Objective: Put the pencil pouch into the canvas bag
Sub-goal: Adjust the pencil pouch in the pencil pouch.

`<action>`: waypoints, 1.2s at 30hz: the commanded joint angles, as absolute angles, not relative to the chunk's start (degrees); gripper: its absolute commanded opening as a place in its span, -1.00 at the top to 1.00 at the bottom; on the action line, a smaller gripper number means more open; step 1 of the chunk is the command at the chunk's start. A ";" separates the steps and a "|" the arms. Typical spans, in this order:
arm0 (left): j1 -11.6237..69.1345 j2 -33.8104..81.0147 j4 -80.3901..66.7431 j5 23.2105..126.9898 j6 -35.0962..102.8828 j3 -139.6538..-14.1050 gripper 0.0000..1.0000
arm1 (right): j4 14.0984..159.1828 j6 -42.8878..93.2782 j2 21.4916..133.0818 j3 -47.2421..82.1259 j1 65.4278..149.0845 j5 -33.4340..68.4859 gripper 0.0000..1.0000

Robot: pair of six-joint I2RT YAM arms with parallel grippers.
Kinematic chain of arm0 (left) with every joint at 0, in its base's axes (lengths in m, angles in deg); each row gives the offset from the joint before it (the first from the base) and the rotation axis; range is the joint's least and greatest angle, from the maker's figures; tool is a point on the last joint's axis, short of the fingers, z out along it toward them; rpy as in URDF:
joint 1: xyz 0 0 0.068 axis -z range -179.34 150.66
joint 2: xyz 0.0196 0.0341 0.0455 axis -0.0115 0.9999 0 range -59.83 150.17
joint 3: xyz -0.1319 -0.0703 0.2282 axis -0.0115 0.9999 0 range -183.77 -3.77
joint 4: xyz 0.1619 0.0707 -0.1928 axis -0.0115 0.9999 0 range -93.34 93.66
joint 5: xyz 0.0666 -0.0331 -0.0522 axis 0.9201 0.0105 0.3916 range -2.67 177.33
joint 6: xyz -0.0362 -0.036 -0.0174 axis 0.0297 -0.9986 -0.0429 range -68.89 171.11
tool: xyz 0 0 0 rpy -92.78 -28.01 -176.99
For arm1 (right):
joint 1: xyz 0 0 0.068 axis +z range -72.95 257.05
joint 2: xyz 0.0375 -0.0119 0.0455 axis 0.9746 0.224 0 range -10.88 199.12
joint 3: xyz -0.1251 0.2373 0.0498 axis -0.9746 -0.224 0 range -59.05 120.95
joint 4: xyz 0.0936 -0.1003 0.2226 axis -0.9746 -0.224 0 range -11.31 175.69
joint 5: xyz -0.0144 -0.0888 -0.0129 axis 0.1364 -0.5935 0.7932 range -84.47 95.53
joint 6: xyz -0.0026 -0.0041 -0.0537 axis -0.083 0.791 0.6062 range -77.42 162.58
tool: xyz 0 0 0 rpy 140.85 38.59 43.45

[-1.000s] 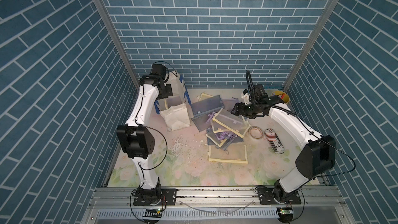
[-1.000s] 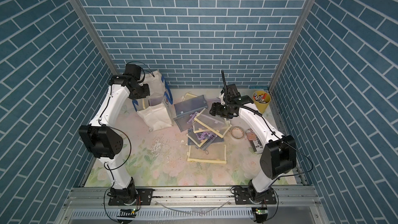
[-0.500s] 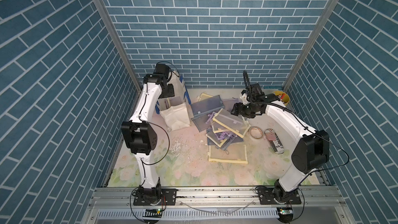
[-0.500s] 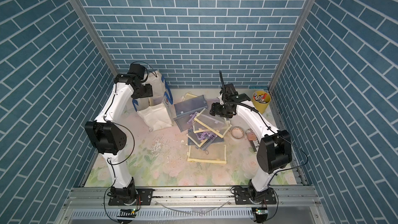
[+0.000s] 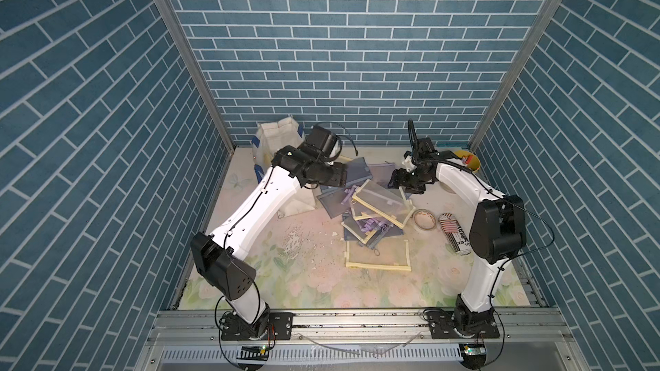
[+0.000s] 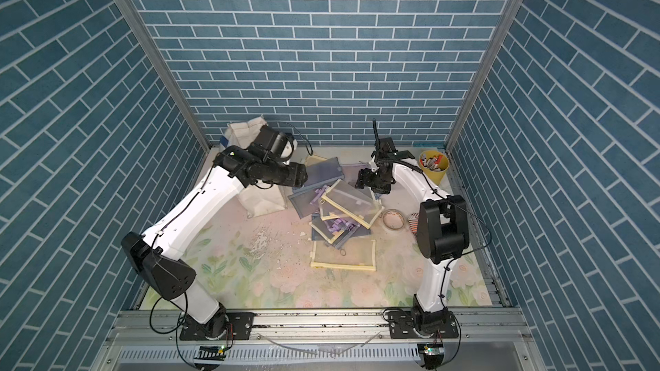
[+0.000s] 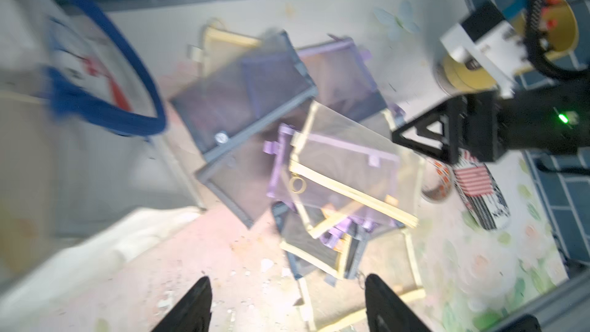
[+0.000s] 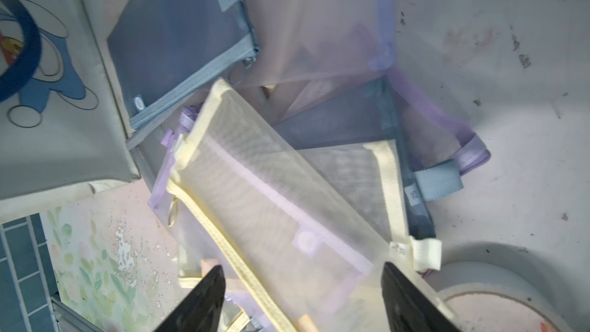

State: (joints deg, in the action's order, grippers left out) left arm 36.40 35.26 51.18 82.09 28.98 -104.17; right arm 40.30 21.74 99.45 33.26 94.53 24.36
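Since the earlier frame our left arm has swung off the canvas bag (image 5: 275,135) and out toward the heap of pouches. The left gripper (image 7: 287,282), pinched shut over the bag then, now stands wide with nothing between its fingers. Our right arm has come down lower. No view looks into the bag, so we cannot tell whether a pouch already lies in it.

The bag stands in the far-left corner of the bench (image 5: 357,287), partly hidden behind our left arm, and the heap lies just beside it along the far edge. On top rests a yellow-edged pouch (image 5: 378,201), which we take for the next to go. Its long axis runs slantwise, one end toward the far-left corner and the bag, the other toward the near-right and the roll of tape (image 5: 424,219).

The right gripper (image 8: 302,269) hangs just over that pouch's far-right edge, wide and empty, so it is the nearer hand. In the right wrist view the zip edge crosses slantwise between the fingers, not square to them. The left gripper hovers over a grey pouch (image 5: 357,169) on the heap's bag side. We judge the right wrist needs a turn before closing, then a carry leftward across the heap
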 commanded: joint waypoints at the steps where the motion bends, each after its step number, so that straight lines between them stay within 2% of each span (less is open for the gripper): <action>1: 40.03 36.48 42.75 73.96 22.68 -96.33 -0.54 | 39.35 24.89 101.96 36.12 94.11 26.78 -0.54; 4: 40.30 37.11 35.12 67.99 18.33 -89.52 -0.54 | 38.92 25.86 104.15 37.13 93.98 26.74 -0.53; 9: 40.21 39.45 29.65 65.12 16.34 -85.36 -0.54 | 39.06 26.74 106.16 37.22 93.84 27.52 -0.51; 16: 39.39 44.42 19.49 62.01 13.15 -83.35 -0.51 | 43.90 24.45 103.75 29.23 94.40 30.81 -0.42; 23: 36.72 49.20 14.59 59.41 10.78 -83.21 -0.45 | 51.89 18.35 95.62 15.86 97.14 31.45 -0.10; 26: 36.53 50.42 13.98 59.40 10.39 -83.21 -0.43 | 54.84 15.12 91.95 11.32 99.09 30.94 -0.03; 29: 36.59 51.41 12.16 58.54 9.29 -82.63 -0.42 | 56.55 12.86 89.80 9.13 100.62 31.61 0.02; 32: 36.54 52.64 10.68 57.87 8.75 -82.55 -0.38 | 57.44 11.77 89.47 8.37 101.75 31.80 0.24; 36: 36.61 53.93 9.41 57.01 8.23 -83.01 -0.33 | 57.73 11.22 90.89 8.32 102.77 32.16 0.35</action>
